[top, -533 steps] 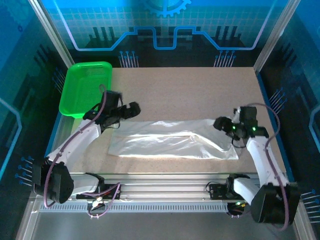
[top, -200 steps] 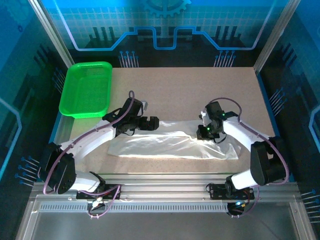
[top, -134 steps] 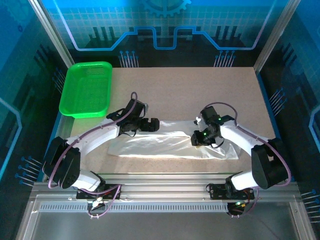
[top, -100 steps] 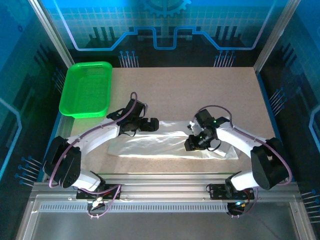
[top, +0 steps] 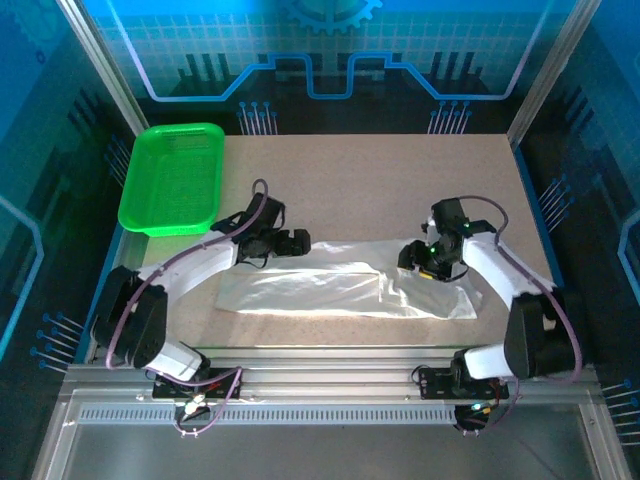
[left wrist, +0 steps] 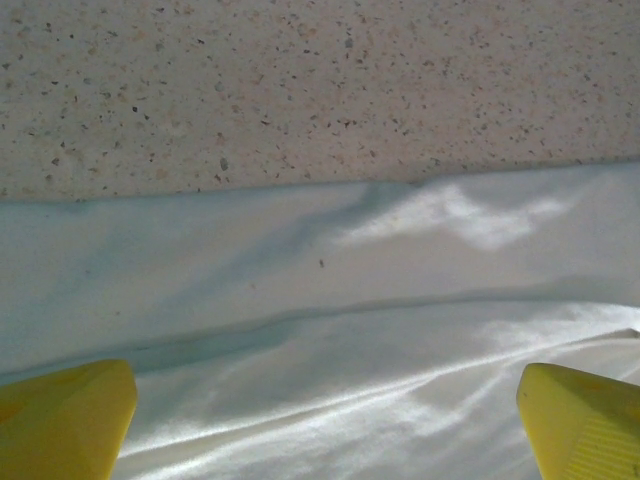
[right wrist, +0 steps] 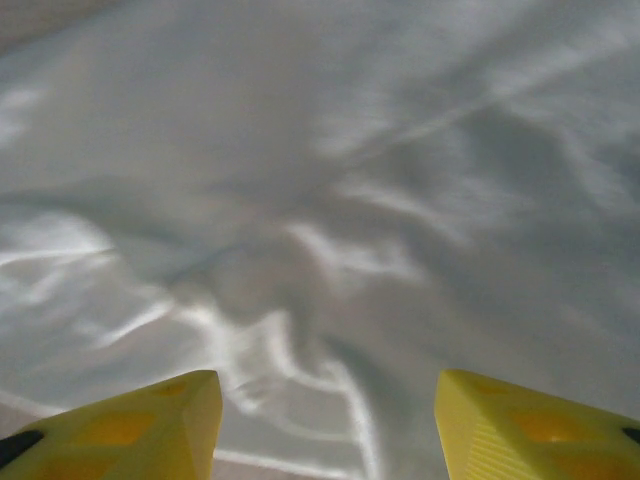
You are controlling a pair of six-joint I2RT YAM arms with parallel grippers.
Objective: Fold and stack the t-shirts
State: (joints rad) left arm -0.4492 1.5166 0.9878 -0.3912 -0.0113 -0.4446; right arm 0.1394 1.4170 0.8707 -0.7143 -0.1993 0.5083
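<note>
One white t-shirt (top: 340, 290) lies flat on the table (top: 380, 180), near the front edge, folded into a long strip running left to right, wrinkled toward its right end. Left gripper (top: 298, 243) hovers over the strip's far edge, left of the middle, jaws spread wide, nothing in them; yellow fingers (left wrist: 65, 415) sit either side of bare cloth. Right gripper (top: 412, 260) hangs over the shirt's right part, jaws approx. halfway apart, fingers (right wrist: 130, 425) holding nothing, cloth just below. Green basket (top: 175, 180) at the far left corner, well apart from the shirt.
</note>
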